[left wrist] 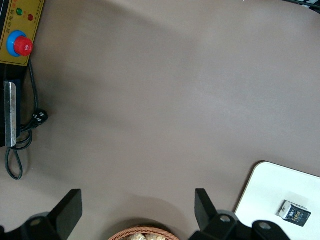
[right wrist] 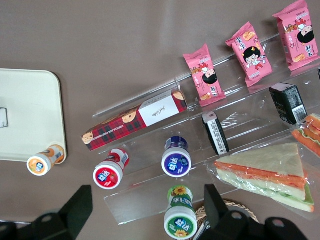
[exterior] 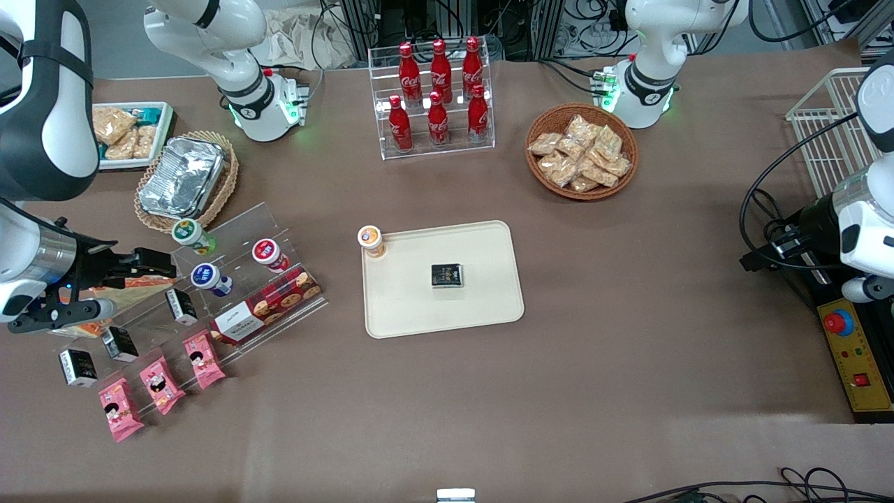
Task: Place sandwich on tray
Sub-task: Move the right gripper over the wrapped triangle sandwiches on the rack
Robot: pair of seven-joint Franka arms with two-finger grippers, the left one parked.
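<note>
The right arm's gripper (exterior: pixel 105 307) is held above the clear acrylic display shelf (right wrist: pixel 240 125) at the working arm's end of the table, with its fingers (right wrist: pixel 75 205) spread wide and nothing held between them. The sandwich (right wrist: pixel 265 176), a triangular white-bread wedge in clear wrap with orange-red and green layers, is seen lying on the shelf directly beneath the gripper, just beside a second wrapped wedge (right wrist: pixel 309 132) of which only an edge is visible. Three small capped bottles, red (right wrist: pixel 109 172), blue (right wrist: pixel 176 159) and green (right wrist: pixel 180 217), are lined up on the shelf near the sandwich, along with a plaid biscuit box (right wrist: pixel 132 119) and pink snack packs (right wrist: pixel 206 72). The cream-beige tray (exterior: pixel 475 307) is placed at the middle of the table, well apart from the sandwich; a small dark box (exterior: pixel 447 275) is carried on it, and an orange-capped bottle (exterior: pixel 371 239) is set at its corner.
</note>
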